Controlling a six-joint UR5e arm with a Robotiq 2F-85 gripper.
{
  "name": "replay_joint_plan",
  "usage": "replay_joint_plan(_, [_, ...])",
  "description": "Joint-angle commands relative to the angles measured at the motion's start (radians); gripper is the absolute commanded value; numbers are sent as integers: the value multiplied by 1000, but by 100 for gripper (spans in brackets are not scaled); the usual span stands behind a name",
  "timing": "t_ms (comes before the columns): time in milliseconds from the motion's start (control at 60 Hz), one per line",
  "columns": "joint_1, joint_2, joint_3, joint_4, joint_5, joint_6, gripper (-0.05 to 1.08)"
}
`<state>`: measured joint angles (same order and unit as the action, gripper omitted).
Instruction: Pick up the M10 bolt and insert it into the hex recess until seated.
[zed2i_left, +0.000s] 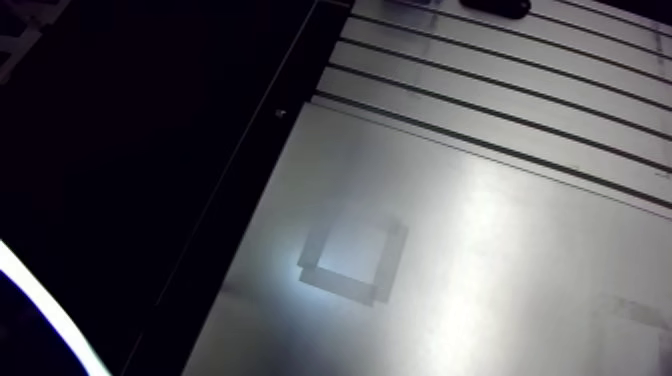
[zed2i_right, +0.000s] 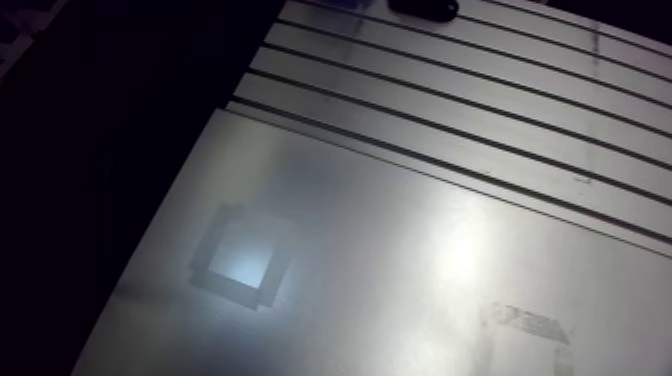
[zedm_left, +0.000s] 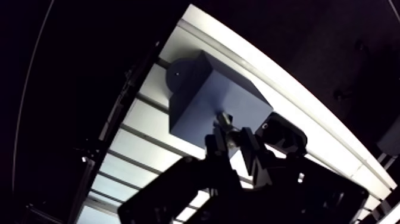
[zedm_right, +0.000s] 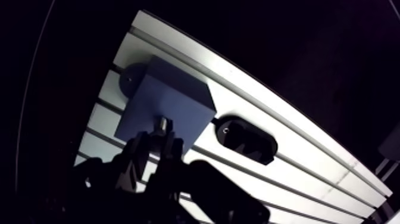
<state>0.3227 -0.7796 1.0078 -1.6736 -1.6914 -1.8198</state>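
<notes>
One bolt (zedm_left: 225, 121) sits pinched in our claw (zedm_left: 231, 136), its tip at the face of one grey-blue block (zedm_left: 196, 95) near the table (zedm_left: 143, 122) edge; one black oval piece (zedm_right: 245, 138) lies beside.

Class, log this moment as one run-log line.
claw: shut on bolt; bolt: tip at blue block; recess: hidden; seated: cannot tell

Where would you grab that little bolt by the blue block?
Probably across its sides, from the end away from the blue block: the bolt points at the block, so the gripper pinching there leaves its leading end free.
</notes>
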Motion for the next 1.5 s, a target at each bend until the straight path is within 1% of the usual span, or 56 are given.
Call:
replay_joint_plan(17, [-1, 0, 1, 4, 0, 0, 104])
replay_joint_plan(1183, [-2, 0, 26, -1, -3, 0, 104])
replay_joint_plan(1500, [-2, -2, 15, 1, -1, 0, 105])
